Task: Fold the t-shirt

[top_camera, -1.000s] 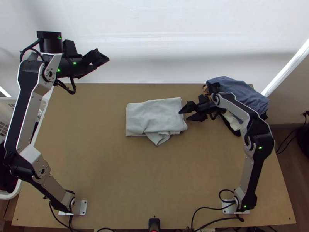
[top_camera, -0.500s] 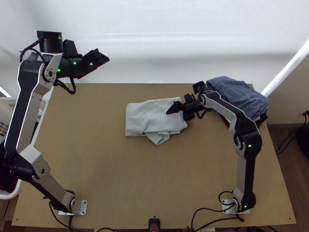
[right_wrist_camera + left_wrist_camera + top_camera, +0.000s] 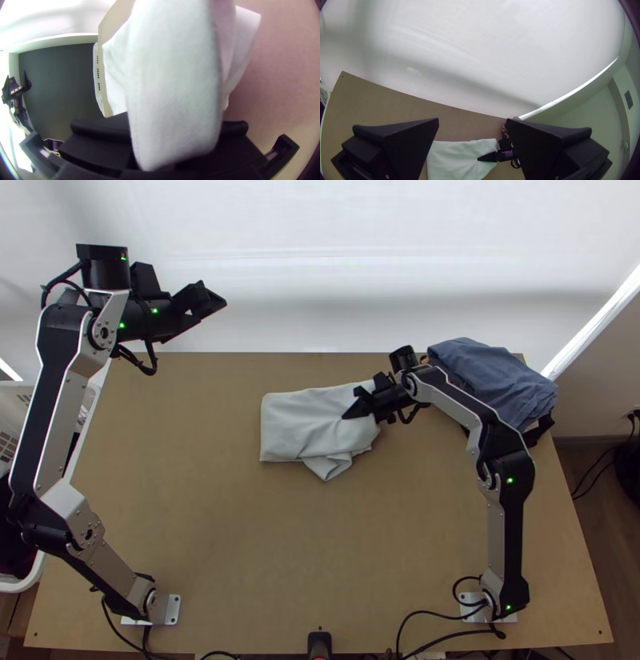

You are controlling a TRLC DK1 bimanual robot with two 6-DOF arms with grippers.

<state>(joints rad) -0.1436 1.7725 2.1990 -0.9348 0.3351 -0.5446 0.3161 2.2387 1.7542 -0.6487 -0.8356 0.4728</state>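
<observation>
The pale grey-white t-shirt (image 3: pixel 298 422) lies on the table as a folded rectangle, with a loose flap at its near edge. In the right wrist view a raised fold of the t-shirt (image 3: pixel 173 83) runs down between the fingers of my right gripper (image 3: pixel 173 146), which is shut on it. From above, my right gripper (image 3: pixel 358 404) is at the shirt's right end. Up past the table's far left corner, my left gripper (image 3: pixel 214 305) hangs away from the cloth. Its own view shows my left gripper (image 3: pixel 472 120) open and holding nothing, the t-shirt (image 3: pixel 460 161) well below.
A pile of blue and dark clothes (image 3: pixel 496 380) lies at the table's far right corner, beside the right arm's wrist. A white basket (image 3: pixel 40 564) stands off the left edge. Cables (image 3: pixel 432 612) run along the near edge by the right base.
My right gripper has moved left onto the shirt's right end, and its fingers have closed on the cloth. That end is now drawn in slightly. The left arm has stayed still.
</observation>
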